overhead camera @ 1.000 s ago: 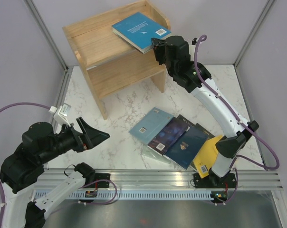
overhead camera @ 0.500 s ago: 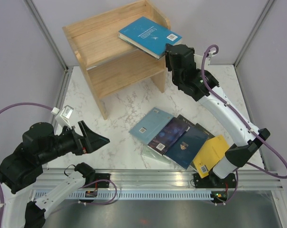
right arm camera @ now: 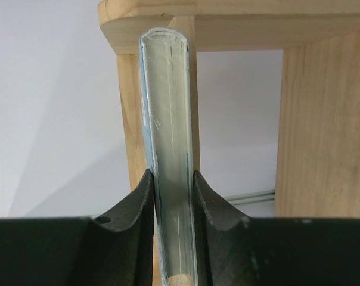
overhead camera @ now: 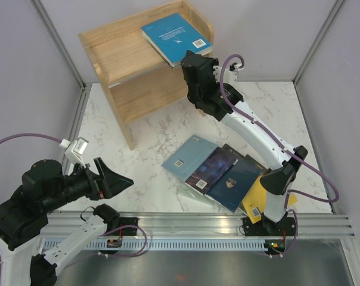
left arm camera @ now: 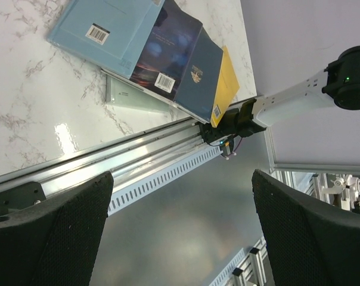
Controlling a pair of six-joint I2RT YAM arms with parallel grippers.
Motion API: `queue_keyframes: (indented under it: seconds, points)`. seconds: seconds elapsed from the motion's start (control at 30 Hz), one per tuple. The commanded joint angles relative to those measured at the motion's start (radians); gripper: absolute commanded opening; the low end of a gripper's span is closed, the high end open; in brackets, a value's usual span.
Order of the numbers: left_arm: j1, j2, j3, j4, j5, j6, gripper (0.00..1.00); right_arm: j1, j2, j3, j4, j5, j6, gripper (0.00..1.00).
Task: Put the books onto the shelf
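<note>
Risk first: teal book (overhead camera: 175, 37) is clamped by one edge between my right fingers (overhead camera: 189, 59). It lies across the right end of the shelf (overhead camera: 117, 56) top, with its near corner hanging past the front edge, left of the front right corner. If I let go here, I judge it could tip over the low rim and drop to the surface. Pushing it further in could snag the rim or shove the shelf. Cannot tell if it sits flat or tilted.

My left fingers (overhead camera: 117, 173) are spread wide with nothing in them, over the near left corner of the surface.

The other books are fanned flat and overlapping by the near right edge: pale blue book (overhead camera: 189, 156), dark purple book (overhead camera: 211, 170), navy book (overhead camera: 235, 182), yellow book (overhead camera: 262, 192).

The surface (overhead camera: 150, 134) is white marble-look, with a metal rail (overhead camera: 198, 223) along the near edge. Plain grey walls (overhead camera: 25, 65) stand around it.
</note>
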Motion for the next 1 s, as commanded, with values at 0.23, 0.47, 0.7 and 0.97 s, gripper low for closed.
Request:
queue_keyframes:
  seconds: [0.23,0.47,0.7,0.97]
  points:
    - [-0.025,-0.023,0.098,-0.094,-0.106,0.097,1.00,0.001,0.138,0.090,0.014,-0.046,-0.080,0.00]
    - [-0.069,-0.026,0.086,-0.089,-0.152,0.114,1.00,-0.025,0.096,0.004,0.134,-0.129,-0.189,0.46]
    - [-0.082,-0.021,0.028,-0.036,-0.131,0.145,1.00,-0.025,-0.065,-0.175,0.168,-0.173,-0.369,0.98]
    - [-0.082,-0.013,-0.055,0.021,-0.101,0.184,1.00,-0.024,-0.450,-0.514,0.049,-0.208,-0.504,0.98]
